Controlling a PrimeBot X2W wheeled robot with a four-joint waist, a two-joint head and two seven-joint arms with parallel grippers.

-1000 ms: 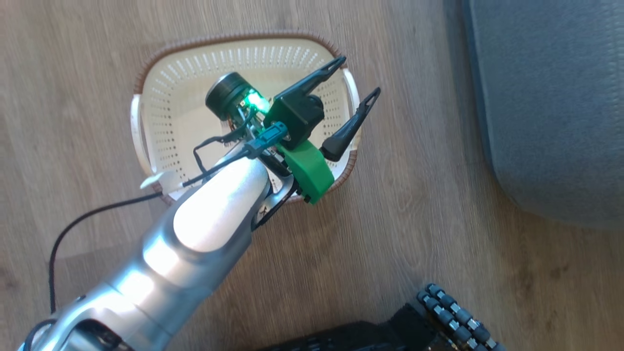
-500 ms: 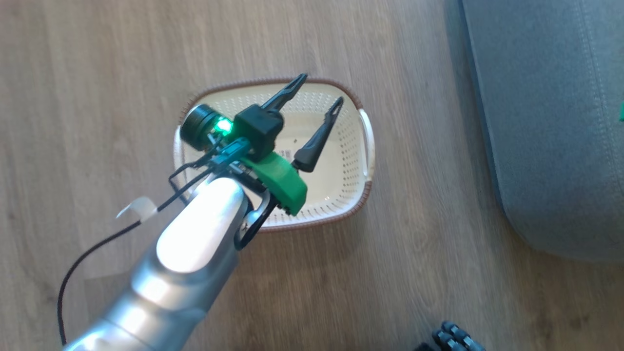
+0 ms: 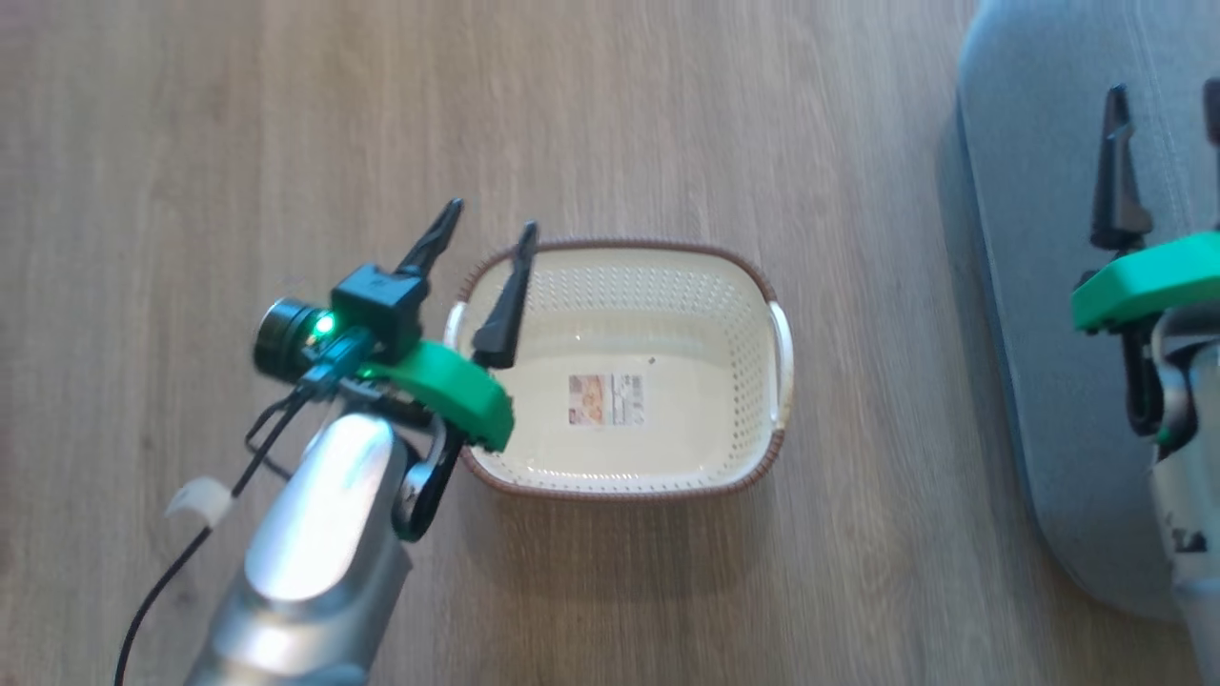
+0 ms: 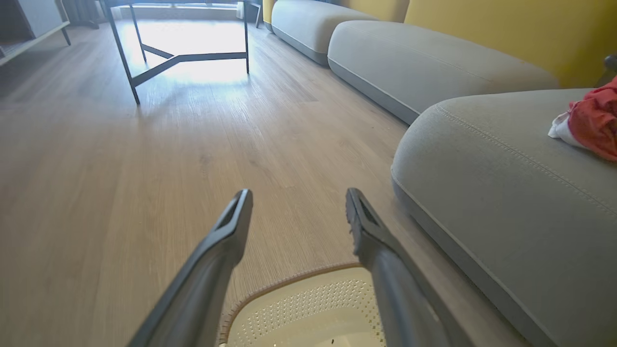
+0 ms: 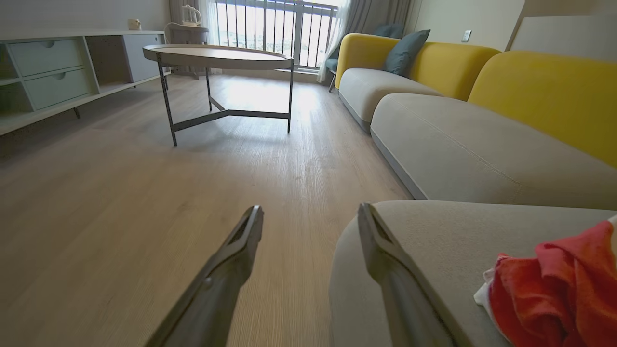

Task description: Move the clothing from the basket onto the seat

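Observation:
The cream basket [image 3: 734, 286] stands on the wood floor, holding nothing but a label sticker [image 3: 606, 397]. My left gripper [image 3: 491, 219] hangs open above the basket's left rim, one finger over the floor and one over the rim. In the left wrist view, that gripper [image 4: 297, 193] points past the basket's far rim toward open floor, with the grey seat [image 4: 482, 168] to the right. Red and white clothing [image 4: 595, 123] lies bunched on the seat. My right gripper [image 3: 1165, 95] is open over the seat [image 3: 1029, 286]. In the right wrist view the clothing [image 5: 554, 289] lies just right of the empty right gripper [image 5: 309, 208].
A round metal-legged coffee table [image 5: 217, 55] stands farther out on the floor, with a low sideboard [image 5: 48, 72] along the left wall. More grey cushions [image 5: 458, 144] with yellow backs [image 5: 544, 91] continue beyond the seat. A black cable [image 3: 152, 600] trails from my left arm.
The head camera has swung, so the whole picture shifted. Relative to the basket, my left gripper moved from over its right side to its left rim. My right gripper has come into view over the seat.

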